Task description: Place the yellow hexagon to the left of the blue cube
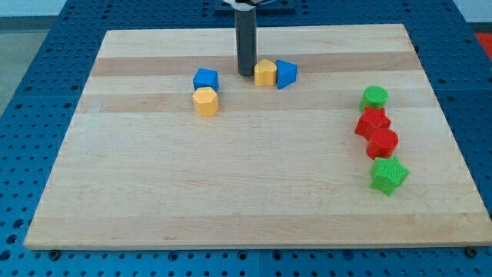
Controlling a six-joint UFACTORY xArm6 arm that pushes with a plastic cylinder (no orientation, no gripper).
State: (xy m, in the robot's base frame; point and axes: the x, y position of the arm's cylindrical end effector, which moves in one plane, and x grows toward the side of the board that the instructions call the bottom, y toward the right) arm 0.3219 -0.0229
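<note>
Near the view's top, a yellow heart (265,73) sits touching a blue triangle (286,74) on its right. My tip (246,74), which grasps nothing, rests just left of the heart. Further left, another blue block (205,79) touches another yellow block (205,101).

Yellow heart (265,72), just right of our tip (245,74), touches the blue triangle (286,74) on its right.

Pale wooden board (254,192) (smooth, visibly grained) carries matt, ridged plastic-looking blocks like the yellow hexagon (265,73)
</note>
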